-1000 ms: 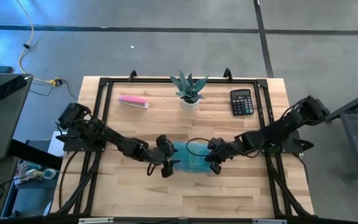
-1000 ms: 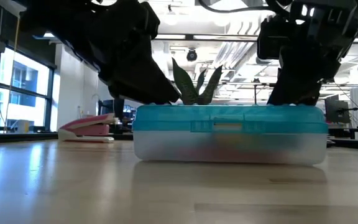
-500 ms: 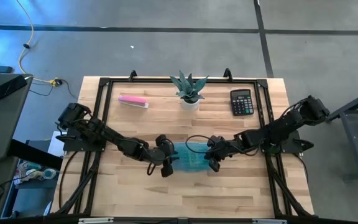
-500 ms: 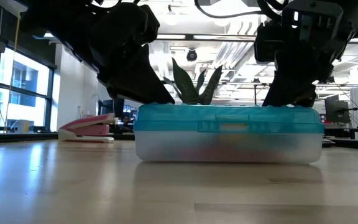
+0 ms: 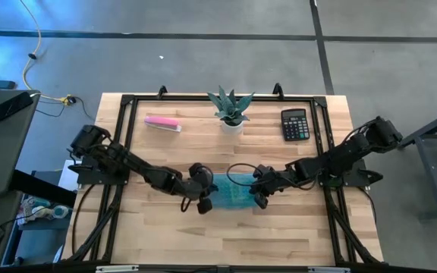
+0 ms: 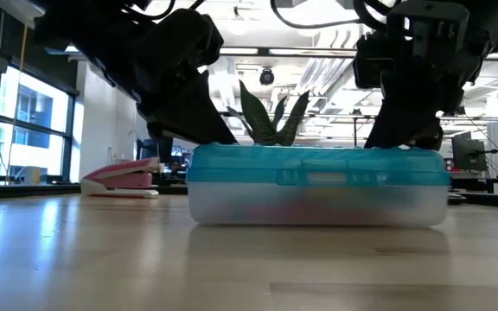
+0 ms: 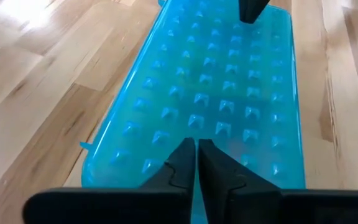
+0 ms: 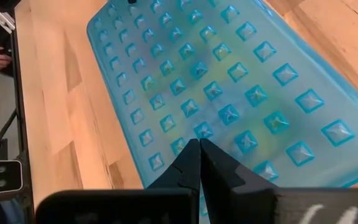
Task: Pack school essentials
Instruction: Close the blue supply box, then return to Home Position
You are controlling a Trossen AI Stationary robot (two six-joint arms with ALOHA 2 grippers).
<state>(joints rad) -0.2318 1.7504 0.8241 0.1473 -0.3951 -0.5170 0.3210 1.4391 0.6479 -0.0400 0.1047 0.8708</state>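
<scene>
A closed translucent blue pencil case (image 5: 232, 191) with a studded lid lies flat on the table's middle; it also shows in the low view (image 6: 318, 186). Faint yellow, green and reddish shapes show through its lid and wall, but the school essentials themselves are hidden. My left gripper (image 5: 205, 194) is shut at the case's left end. My right gripper (image 5: 259, 194) is shut at its right end. Both sit on the lid. My left gripper rests its shut fingertips (image 7: 185, 152) on the studded lid (image 7: 210, 118) near the case's left end, slanting down from the table's left. The case lies flat on the table. My right gripper rests its shut fingertips (image 8: 191, 155) on the lid (image 8: 229, 112) near the case's right end, slanting down from the table's right.
A pink stapler (image 5: 162, 123) lies at the far left. A potted plant (image 5: 231, 110) stands at the far middle and a black calculator (image 5: 295, 124) at the far right. A black frame (image 5: 127, 136) runs round the table. Bare wood lies near the front edge.
My right gripper has hardly moved. The case has shifted slightly on the table and still lies flat and closed.
</scene>
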